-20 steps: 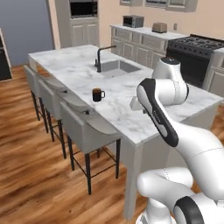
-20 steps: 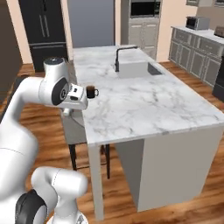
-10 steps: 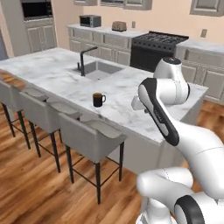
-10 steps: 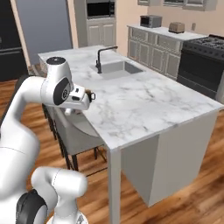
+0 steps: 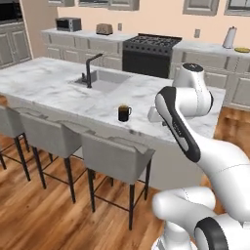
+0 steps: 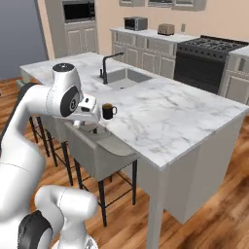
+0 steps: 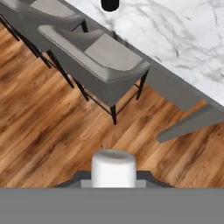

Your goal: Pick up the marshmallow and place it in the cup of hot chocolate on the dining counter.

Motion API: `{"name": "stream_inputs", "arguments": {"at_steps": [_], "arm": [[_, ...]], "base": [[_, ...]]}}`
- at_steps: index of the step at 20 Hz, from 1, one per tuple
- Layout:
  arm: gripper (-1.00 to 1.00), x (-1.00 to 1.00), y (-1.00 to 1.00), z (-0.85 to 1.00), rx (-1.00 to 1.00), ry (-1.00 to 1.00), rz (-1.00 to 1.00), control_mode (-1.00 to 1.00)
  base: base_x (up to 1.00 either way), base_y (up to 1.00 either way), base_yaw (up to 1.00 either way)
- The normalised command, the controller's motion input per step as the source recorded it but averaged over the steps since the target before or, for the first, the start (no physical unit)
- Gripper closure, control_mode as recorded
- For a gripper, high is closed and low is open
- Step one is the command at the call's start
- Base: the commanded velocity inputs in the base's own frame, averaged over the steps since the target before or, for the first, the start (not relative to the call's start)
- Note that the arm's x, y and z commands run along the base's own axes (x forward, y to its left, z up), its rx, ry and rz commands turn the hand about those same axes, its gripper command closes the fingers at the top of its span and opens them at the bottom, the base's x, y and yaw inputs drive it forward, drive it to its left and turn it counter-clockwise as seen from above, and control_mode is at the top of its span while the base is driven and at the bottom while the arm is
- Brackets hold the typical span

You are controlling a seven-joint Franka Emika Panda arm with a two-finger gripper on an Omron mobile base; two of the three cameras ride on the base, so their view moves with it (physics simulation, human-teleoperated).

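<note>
The marshmallow, a small white soft-edged block, sits between my two dark fingertips in the hand view. My gripper is shut on it. The gripper hangs beside the dining counter's near edge, right of the dark mug of hot chocolate and apart from it. From the other side, the gripper is just left of the mug, over the stools. The mug is cut off by the hand view's top edge, standing on the marble top.
Grey stools line the counter's near side, one right below my hand. A sink with a black faucet is set in the island behind the mug. A black stove and a wall counter stand at the back. Wood floor lies below.
The whole scene has shifted in both base views, so the base has driven along the island. The arm keeps its pose with the marshmallow held.
</note>
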Motion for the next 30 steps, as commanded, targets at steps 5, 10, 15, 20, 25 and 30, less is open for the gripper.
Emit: {"name": "stream_inputs", "arguments": {"at_steps": [5, 10, 15, 20, 25, 30], "arm": [[1.0, 0.0, 0.0, 0.0, 0.0, 0.0, 0.0, 1.0], [1.0, 0.0, 0.0, 0.0, 0.0, 0.0, 0.0, 1.0], [1.0, 0.0, 0.0, 0.0, 0.0, 0.0, 0.0, 1.0], [1.0, 0.0, 0.0, 0.0, 0.0, 0.0, 0.0, 1.0], [1.0, 0.0, 0.0, 0.0, 0.0, 0.0, 0.0, 1.0], [1.0, 0.0, 0.0, 0.0, 0.0, 0.0, 0.0, 1.0]], "base": [[0.06, 1.0, -0.37], [0.31, 1.0, -0.37], [0.35, 1.0, -0.37], [0.32, 0.6, -0.31], [0.33, -0.02, -0.15], [0.36, -0.19, -0.12]]}}
